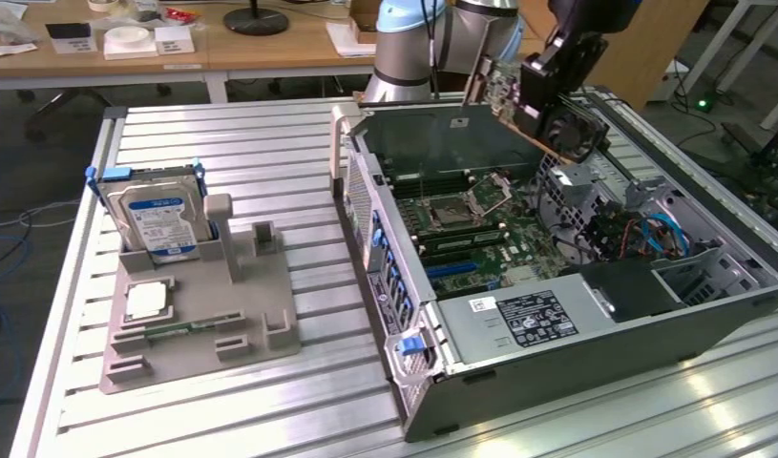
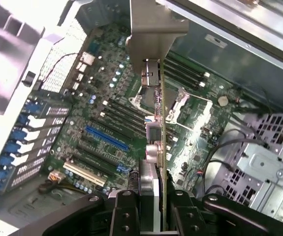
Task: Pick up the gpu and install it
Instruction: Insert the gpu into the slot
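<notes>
While the thin dark rectangular circuit card, the gpu, is hanging in the air over the open grey metal computer tower, I'd say the install isn't done yet. The jaws are clamped on the card along the edge farthest from the board, one on each face. The wrist view shows it nicely: the gpu runs edge-on between the two black fingers. Grabbing it there makes sense, since the connector edge and the silver metal end bracket are left free to meet the board.

In the exterior view the card hangs tilted, round black fan showing, above the green motherboard and not touching it. The long blue plastic expansion slot sits off to one side of the card's edge, so it doesn't look lined up to me.

Over on the slotted aluminium surface, the blue-labelled silver hard drive stands upright in its grey moulded holder, well apart from all this.
</notes>
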